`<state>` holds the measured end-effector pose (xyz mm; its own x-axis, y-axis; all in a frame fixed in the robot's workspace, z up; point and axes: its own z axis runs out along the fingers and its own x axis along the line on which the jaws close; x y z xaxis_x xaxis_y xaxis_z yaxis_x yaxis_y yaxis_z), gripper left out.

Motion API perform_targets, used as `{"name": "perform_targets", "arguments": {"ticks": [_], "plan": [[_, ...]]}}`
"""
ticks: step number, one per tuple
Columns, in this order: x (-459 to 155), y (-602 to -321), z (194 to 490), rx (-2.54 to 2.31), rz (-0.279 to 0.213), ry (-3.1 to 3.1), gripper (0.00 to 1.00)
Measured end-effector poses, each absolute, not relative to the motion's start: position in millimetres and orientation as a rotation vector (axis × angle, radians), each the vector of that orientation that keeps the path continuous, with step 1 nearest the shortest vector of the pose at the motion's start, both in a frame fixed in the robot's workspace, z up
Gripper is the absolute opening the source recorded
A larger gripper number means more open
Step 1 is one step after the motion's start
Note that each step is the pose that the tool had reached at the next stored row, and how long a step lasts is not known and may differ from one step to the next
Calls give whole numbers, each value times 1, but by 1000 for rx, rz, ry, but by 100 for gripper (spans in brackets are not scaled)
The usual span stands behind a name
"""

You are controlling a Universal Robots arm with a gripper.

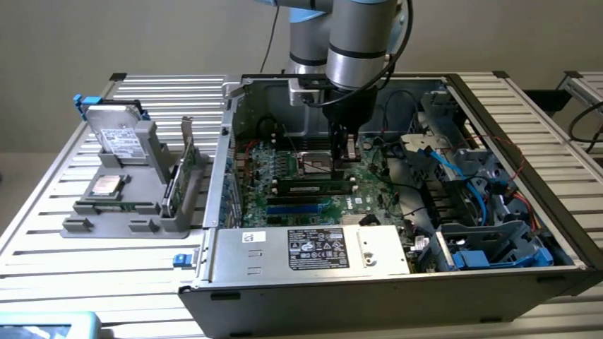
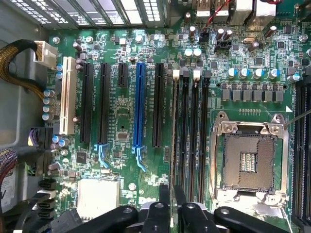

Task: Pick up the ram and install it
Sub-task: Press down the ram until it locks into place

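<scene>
Ram (image 1: pixel 315 188) sits edge-up in a black memory slot on the motherboard (image 2: pixel 121 116), next to the CPU socket (image 2: pixel 251 160). My gripper (image 2: pixel 171 188) hangs inside the open case (image 1: pixel 490 282), over the slot rows near one end of the stick. Can't tell whether my fingers pinch it or stand clear.

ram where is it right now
In the exterior view the ram lies on the motherboard in the middle of the open case, beside the CPU socket, close to the gripper.
</scene>
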<state>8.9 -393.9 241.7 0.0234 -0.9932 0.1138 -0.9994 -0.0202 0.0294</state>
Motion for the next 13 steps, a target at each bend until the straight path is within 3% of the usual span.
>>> {"name": "perform_targets", "arguments": {"ticks": [2,13], "plan": [[9,-394,242,2172,92,-2125,11],[5,-391,234,2170,106,-2132,11]]}}
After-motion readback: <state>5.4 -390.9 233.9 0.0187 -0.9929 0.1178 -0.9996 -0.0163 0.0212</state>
